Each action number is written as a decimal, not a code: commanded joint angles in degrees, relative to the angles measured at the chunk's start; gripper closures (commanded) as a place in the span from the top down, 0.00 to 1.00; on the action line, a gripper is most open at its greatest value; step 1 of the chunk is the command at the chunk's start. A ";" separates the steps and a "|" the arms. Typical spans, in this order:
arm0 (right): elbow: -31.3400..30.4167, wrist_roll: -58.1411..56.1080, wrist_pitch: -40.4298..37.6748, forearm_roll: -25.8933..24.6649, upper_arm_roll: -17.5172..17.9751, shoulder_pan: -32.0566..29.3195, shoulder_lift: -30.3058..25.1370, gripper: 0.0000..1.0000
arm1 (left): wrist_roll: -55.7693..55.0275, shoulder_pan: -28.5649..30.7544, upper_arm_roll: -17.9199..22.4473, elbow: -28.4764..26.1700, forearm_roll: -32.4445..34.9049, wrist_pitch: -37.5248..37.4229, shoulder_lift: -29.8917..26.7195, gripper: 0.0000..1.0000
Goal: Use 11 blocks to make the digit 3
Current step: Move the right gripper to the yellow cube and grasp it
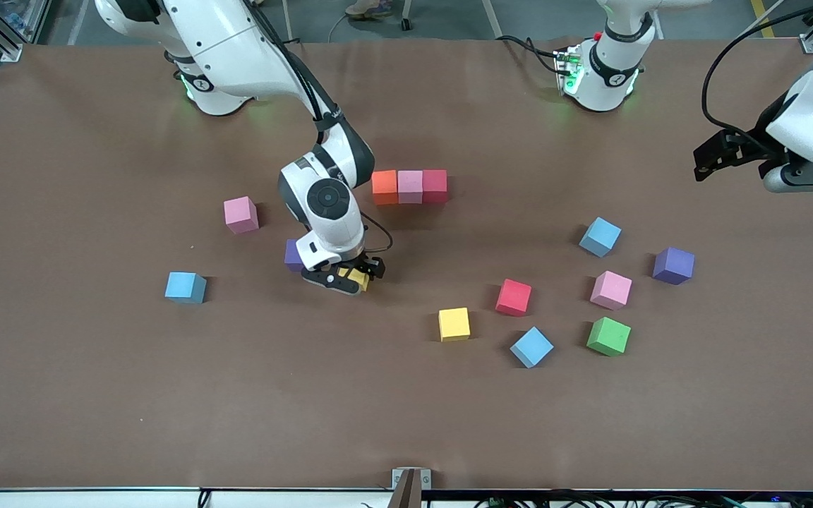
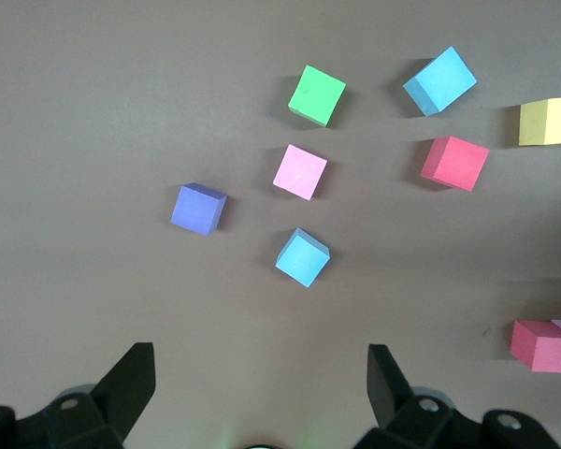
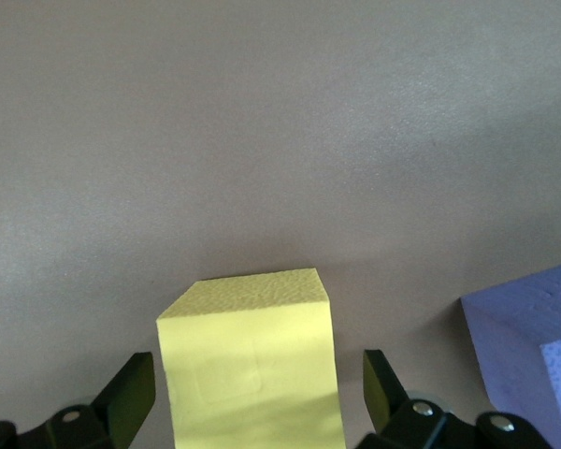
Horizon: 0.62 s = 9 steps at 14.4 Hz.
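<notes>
Right gripper [image 1: 351,276] is down at the table's middle, jaws wide and straddling a yellow block [image 3: 251,360]; neither finger looks to touch it yet, so nothing is gripped. A purple block [image 1: 293,255] sits just beside it. Step in hand: picking this yellow one for the digit 3. So far only one bar exists, orange [image 1: 384,186], pink [image 1: 410,186], red [image 1: 435,185] touching in a row toward the robots' edge. Next move likely calls for closing squarely on yellow, lifting clear of purple, then carrying it to the row. Left gripper [image 2: 262,393] waits, spread wide and empty, over the left arm's end of the table [image 1: 82,395]. Loose blocks lie scattered there.
</notes>
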 commanded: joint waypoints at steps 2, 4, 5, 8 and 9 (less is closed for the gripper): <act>0.09 -5.13 -0.39 -0.90 0.67 -0.91 -0.25 0.50 | 0.28 -0.06 0.16 0.00 -1.04 -0.46 -0.29 1.00; 0.00 -7.61 -1.01 -0.82 0.67 -1.18 -0.43 0.15 | 0.28 -0.15 0.16 0.00 -1.04 -0.46 -0.29 1.00; 0.00 -7.18 -1.10 -0.82 0.67 -0.83 -0.43 0.03 | 0.19 -0.24 0.16 0.00 -1.04 -0.46 -0.29 1.00; -2.45 -7.18 -0.05 -0.73 1.10 0.66 -1.39 0.00 | 0.19 -0.24 0.16 0.00 -1.04 -0.46 -0.29 1.00; -3.85 -7.18 0.30 -0.73 1.11 1.45 -3.05 0.00 | 0.19 -0.15 0.16 0.00 -1.04 -0.46 -0.29 1.00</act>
